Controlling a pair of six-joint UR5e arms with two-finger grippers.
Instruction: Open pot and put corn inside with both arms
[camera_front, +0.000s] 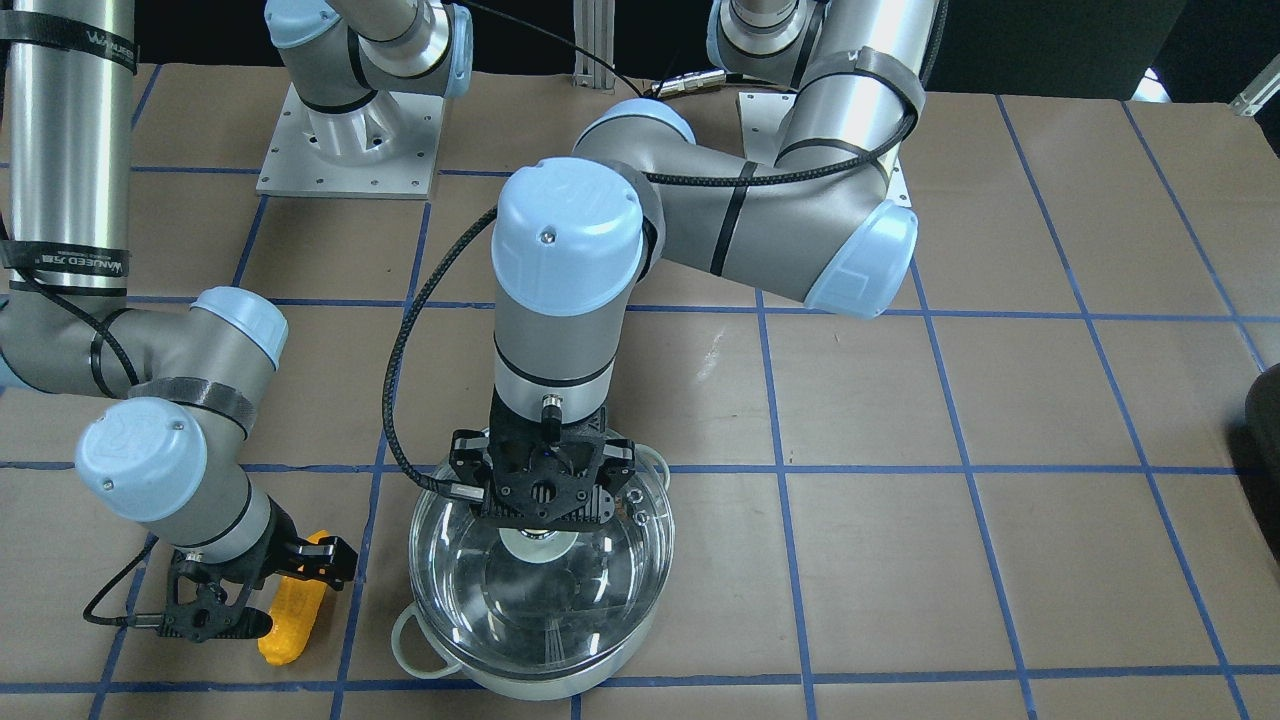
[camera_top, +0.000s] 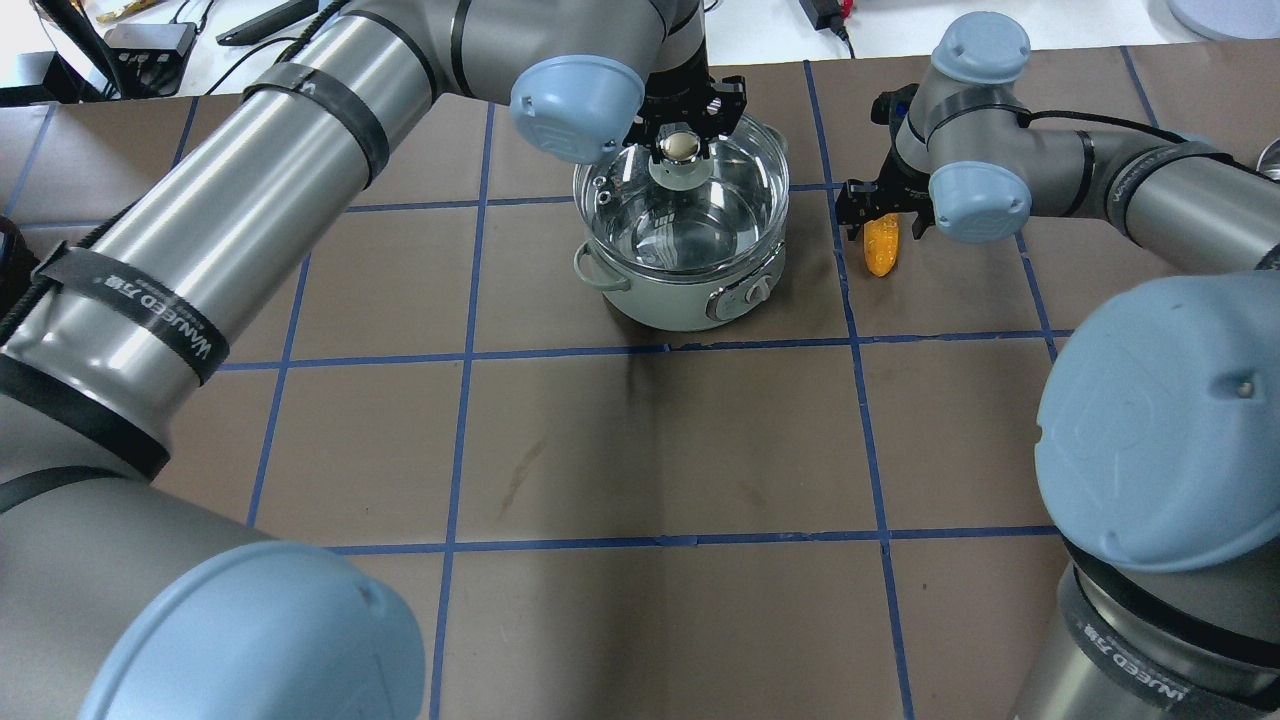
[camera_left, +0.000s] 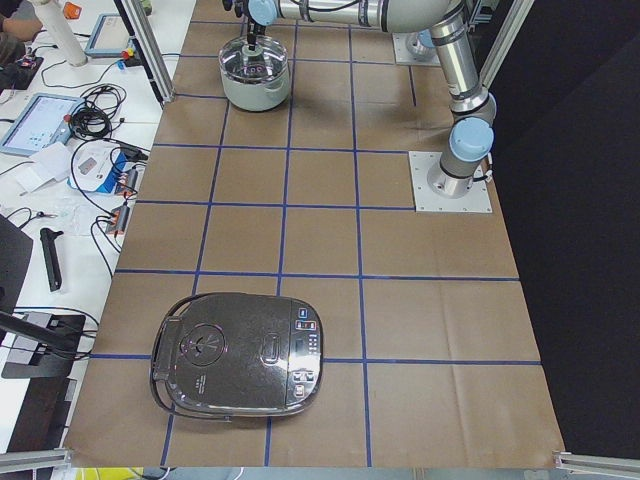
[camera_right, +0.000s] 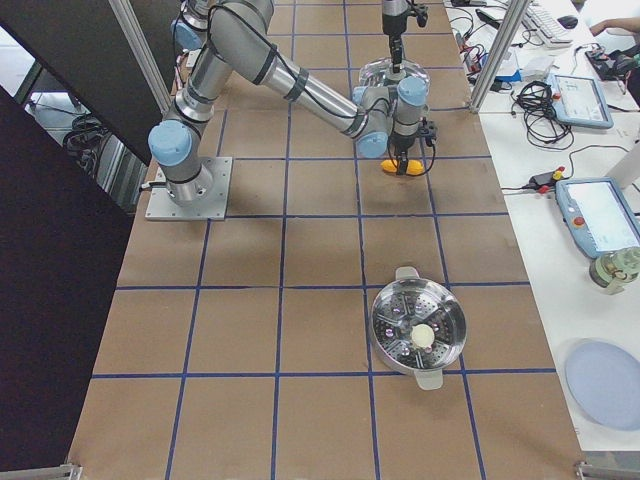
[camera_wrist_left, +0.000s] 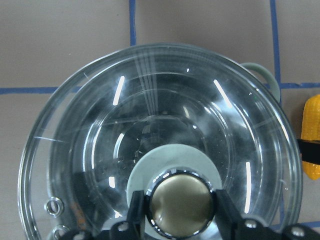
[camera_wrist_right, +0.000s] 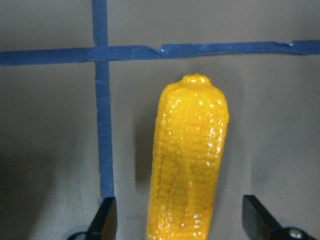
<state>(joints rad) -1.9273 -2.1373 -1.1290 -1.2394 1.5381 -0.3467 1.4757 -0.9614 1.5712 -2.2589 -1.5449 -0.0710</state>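
The pot (camera_top: 660, 300) has a pale mint body and stands at the far middle of the table, with its clear glass lid (camera_front: 540, 600) over it. I cannot tell whether the lid rests on the rim or is slightly raised. My left gripper (camera_wrist_left: 180, 210) comes straight down on the lid, and its fingers (camera_wrist_left: 137, 212) are shut against both sides of the metal knob (camera_top: 681, 147). The yellow corn (camera_wrist_right: 192, 150) lies flat on the table beside the pot (camera_front: 290, 615). My right gripper (camera_wrist_right: 180, 220) is low over the corn and open, one finger on each side with gaps.
A steel steamer pot (camera_right: 418, 335) stands on the robot's right half of the table. A black rice cooker (camera_left: 240, 350) stands on its left half. The two arm bases (camera_front: 350, 140) are bolted at the back. Blue tape lines grid the brown table cover.
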